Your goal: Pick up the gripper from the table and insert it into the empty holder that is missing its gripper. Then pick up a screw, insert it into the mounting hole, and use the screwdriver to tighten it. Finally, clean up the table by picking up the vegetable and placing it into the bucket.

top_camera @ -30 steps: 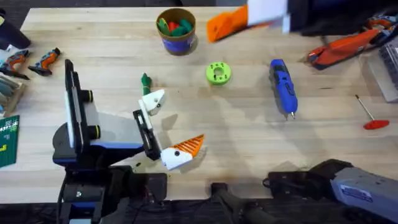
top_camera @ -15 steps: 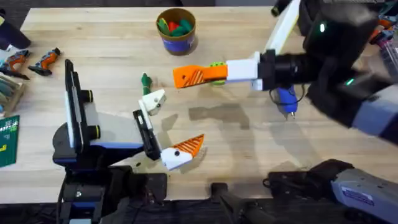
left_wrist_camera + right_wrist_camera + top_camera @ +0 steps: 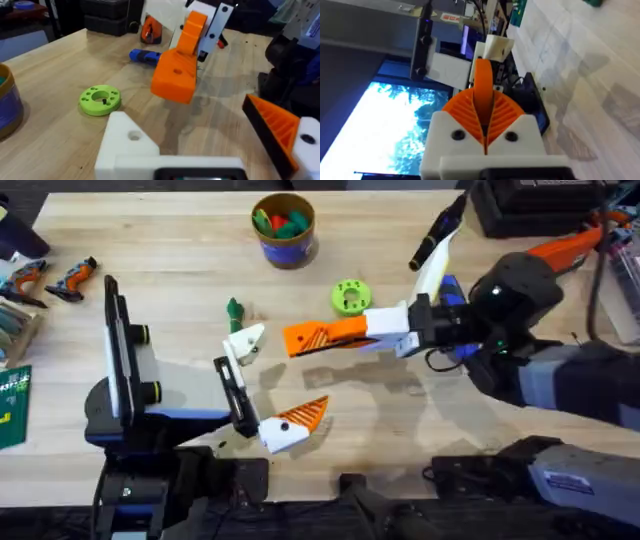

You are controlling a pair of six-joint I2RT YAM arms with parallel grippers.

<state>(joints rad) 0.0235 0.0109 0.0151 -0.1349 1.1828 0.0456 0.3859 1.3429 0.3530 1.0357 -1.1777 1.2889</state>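
Overhead, the screwdriver is mostly hidden behind the right gripper, clamped on the gripper near the holder. In the left wrist view, the left gripper is cut off, apparently spread. In the right wrist view, the orange piece is pinched between pads.

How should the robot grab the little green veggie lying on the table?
Probably from straight above, pinching the vegetable across its thin middle: it lies flat, so its sides are free. The white holder sits close beside it, so stay clear of that.
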